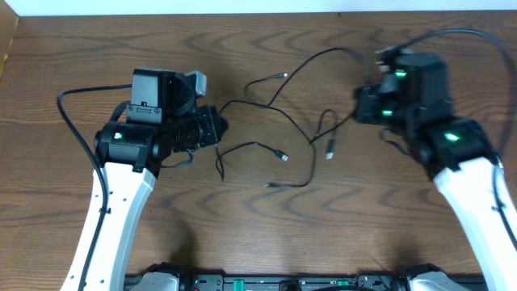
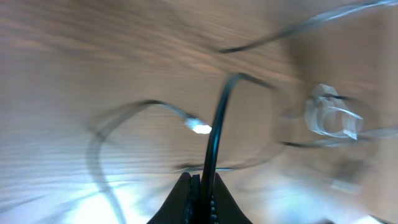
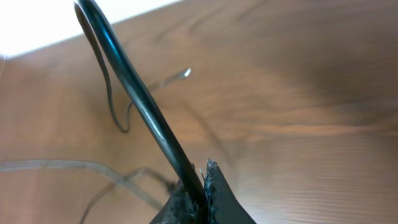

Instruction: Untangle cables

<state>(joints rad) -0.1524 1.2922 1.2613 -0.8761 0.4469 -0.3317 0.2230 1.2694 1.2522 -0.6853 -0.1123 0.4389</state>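
**Overhead view.** The cables (image 1: 321, 129) are shown held up above the table (image 1: 242, 234), spread from the left gripper (image 1: 212, 126) across to the right gripper (image 1: 365, 105). One strand is seen to run straight out from the left gripper. Farther from it the strands loop and cross one another about midway to the right gripper. Several small plugs are visible, one (image 1: 283, 155) hanging loose just beyond the left gripper. All strands read as dark here, so a white cord cannot be told apart.

**Left wrist view.** The fingers (image 2: 184, 200) of the left gripper (image 2: 200, 188) are pressed together on a black cable (image 2: 217, 112), which rises from between them and bends over above the table (image 2: 93, 62). A bright plug tip (image 2: 199, 127) is seen beside this cable, close ahead of the left gripper. The rest is heavily blurred.

**Right wrist view.** The left gripper is not in view. The fingers (image 3: 219, 194) of the right gripper (image 3: 200, 194) are clamped on a black cable (image 3: 137, 93), which stretches up and away from them over the table (image 3: 298, 93). Thinner strands are seen hanging behind it.

**Progress.** Both grips are judged to be made, one at each side of the tangle. The crossings in the middle are not yet undone. The drawing apart of the two cords, and their laying out separately, is judged to be left.
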